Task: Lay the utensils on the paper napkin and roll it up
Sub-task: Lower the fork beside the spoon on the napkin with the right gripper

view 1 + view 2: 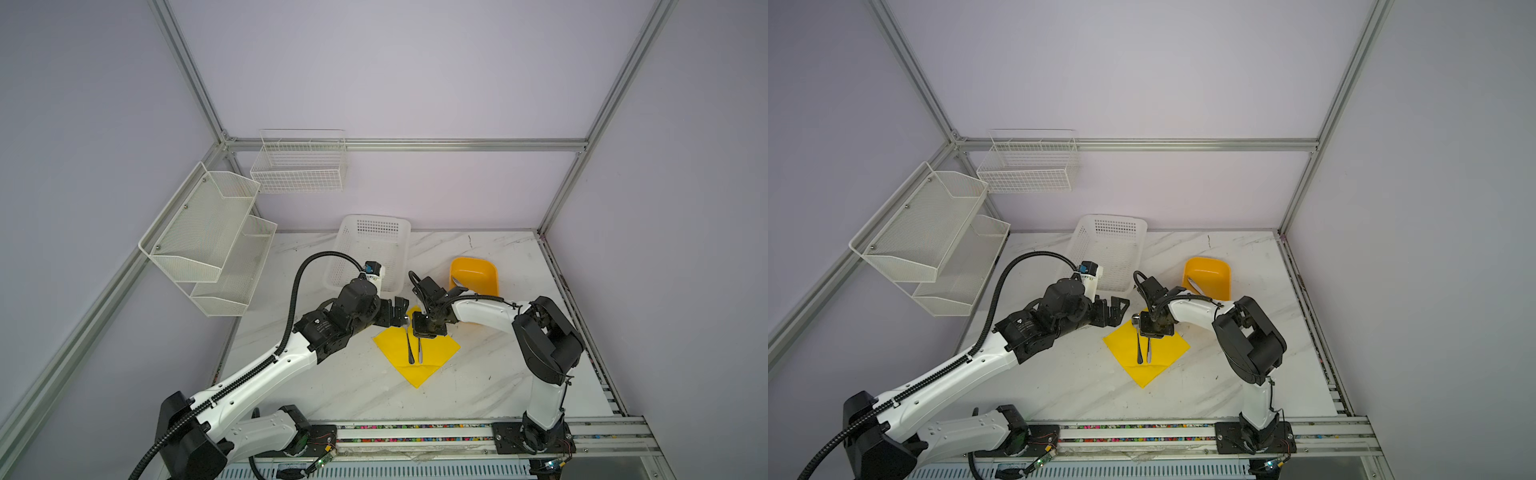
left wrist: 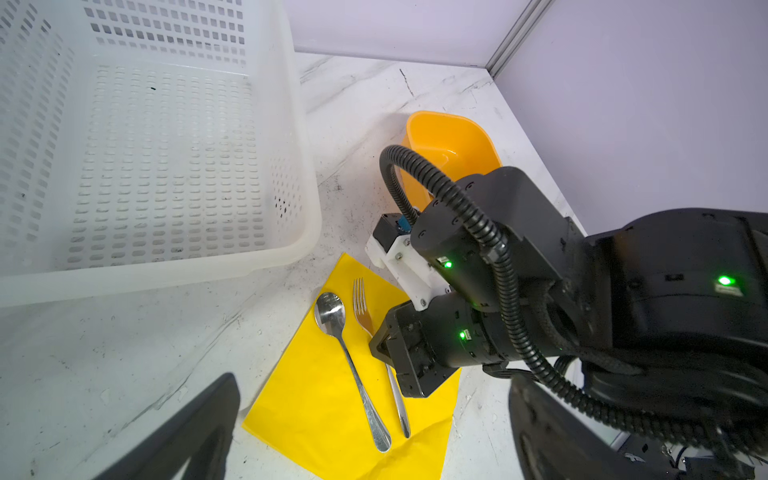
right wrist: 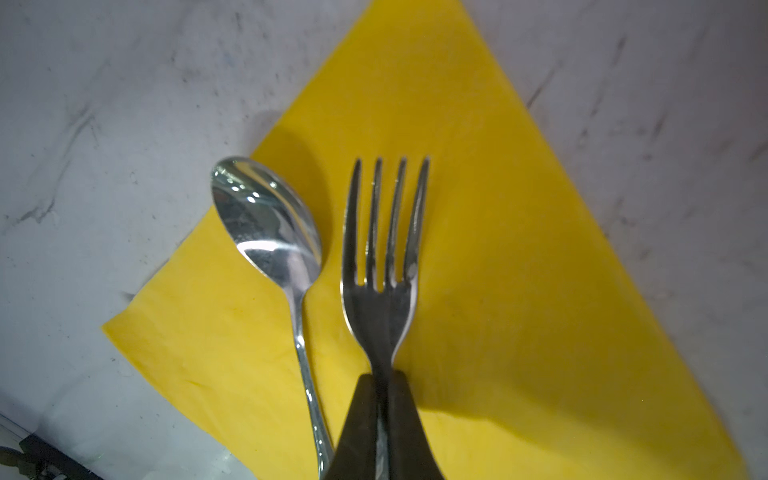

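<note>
On yellow napkin (image 2: 316,399), spoon (image 2: 354,374) at 9 o'clock of fork (image 2: 360,303), nearly parallel. Fork's neck pinched by right gripper (image 2: 377,343). White basket (image 2: 166,278) at 11 o'clock of napkin, orange tub (image 2: 453,141) at 1 o'clock.

Soft, even overhead light fills both top views. The walls (image 1: 415,83) dim toward the frame corners, and shadows on the surface (image 1: 478,374) are faint. In the right wrist view the spoon (image 3: 266,224) bowl flashes white glare and the fork (image 3: 384,303) reads dark. The right hand (image 3: 384,382) throws a soft shadow across the paper napkin (image 3: 519,249), and the picture's edges blur.
</note>
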Controlling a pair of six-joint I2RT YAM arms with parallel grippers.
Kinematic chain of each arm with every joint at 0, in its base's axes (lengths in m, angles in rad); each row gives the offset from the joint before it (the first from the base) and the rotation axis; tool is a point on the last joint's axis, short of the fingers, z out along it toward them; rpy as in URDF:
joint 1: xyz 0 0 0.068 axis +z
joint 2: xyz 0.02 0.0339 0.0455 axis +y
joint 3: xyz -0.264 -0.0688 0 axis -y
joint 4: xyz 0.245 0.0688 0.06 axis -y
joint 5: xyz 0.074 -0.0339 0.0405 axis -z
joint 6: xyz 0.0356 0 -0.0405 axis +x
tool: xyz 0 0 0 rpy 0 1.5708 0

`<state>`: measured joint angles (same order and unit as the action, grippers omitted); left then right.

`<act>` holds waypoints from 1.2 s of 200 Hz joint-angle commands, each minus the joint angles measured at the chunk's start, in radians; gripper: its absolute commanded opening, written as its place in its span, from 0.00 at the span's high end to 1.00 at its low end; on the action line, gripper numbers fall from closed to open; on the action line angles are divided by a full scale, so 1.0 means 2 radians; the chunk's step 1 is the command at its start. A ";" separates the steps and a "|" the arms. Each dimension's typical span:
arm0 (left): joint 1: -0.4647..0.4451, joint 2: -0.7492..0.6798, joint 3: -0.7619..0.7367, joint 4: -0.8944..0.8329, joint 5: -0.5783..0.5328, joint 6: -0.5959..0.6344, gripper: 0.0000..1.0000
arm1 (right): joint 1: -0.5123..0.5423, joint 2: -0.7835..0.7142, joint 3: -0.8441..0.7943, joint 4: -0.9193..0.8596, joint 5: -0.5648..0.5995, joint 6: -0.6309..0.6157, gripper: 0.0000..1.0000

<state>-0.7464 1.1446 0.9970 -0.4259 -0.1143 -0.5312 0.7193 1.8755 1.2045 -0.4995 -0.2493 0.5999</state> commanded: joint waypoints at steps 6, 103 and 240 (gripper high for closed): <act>0.004 -0.014 -0.021 0.019 -0.009 0.003 0.00 | 0.003 0.009 0.013 0.003 0.004 0.000 0.92; 0.007 -0.011 -0.020 0.020 -0.002 0.007 0.01 | 0.003 0.005 0.008 0.005 0.011 0.013 0.84; 0.009 -0.017 -0.026 0.020 0.005 0.007 0.00 | 0.003 -0.008 -0.011 0.018 -0.001 0.048 0.88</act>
<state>-0.7334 1.1404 0.9829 -0.4263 -0.1101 -0.5304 0.7193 1.8843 1.1992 -0.4526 -0.2554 0.6598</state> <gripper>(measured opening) 0.995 0.120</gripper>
